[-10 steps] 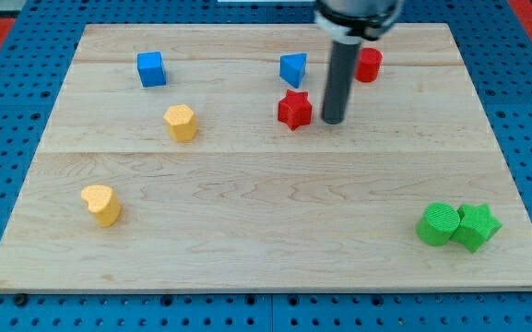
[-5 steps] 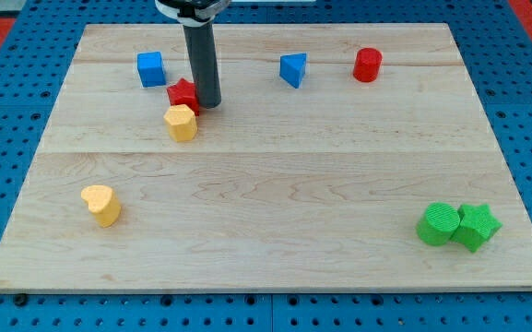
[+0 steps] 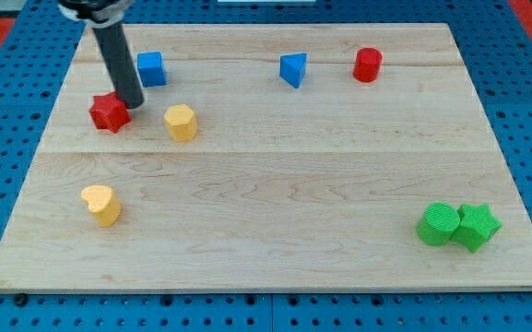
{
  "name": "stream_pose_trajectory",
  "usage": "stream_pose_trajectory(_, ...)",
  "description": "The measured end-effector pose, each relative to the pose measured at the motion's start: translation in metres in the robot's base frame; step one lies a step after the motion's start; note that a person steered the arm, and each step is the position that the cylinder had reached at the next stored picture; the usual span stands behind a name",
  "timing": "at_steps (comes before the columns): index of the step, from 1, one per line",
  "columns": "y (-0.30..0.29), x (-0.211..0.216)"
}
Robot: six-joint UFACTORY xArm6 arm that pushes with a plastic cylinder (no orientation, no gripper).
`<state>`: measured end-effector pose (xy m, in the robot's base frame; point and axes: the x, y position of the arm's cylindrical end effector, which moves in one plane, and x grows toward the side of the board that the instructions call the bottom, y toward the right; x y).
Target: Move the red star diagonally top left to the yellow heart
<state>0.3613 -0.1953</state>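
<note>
Wooden board (image 3: 266,184): my tip (image 3: 133,104), no claw fitted, touches red star (image 3: 109,112); overshoot risks passing yellow heart (image 3: 101,204).

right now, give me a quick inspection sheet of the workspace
surface: pale wooden board, lying flat, no damage seen.
job's things: red star near the view's left edge; yellow heart below it, well apart.
clutter: yellow block, angular, right of the star; blue cube; blue triangle; red cylinder; green cylinder touching green star at the view's bottom right.
grippers: none fitted; my tip sits against the red star's upper right side.
cables: nothing seen.
surroundings: blue perforated base around the board; red patches at the view's top corners.
</note>
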Motion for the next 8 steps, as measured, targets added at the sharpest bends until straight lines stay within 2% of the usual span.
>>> stream_pose_trajectory(3,-0.025,-0.010)
stream_pose_trajectory(5,-0.044,0.012)
stream_pose_trajectory(7,0.010,0.011)
stream_pose_trajectory(8,0.001,0.021)
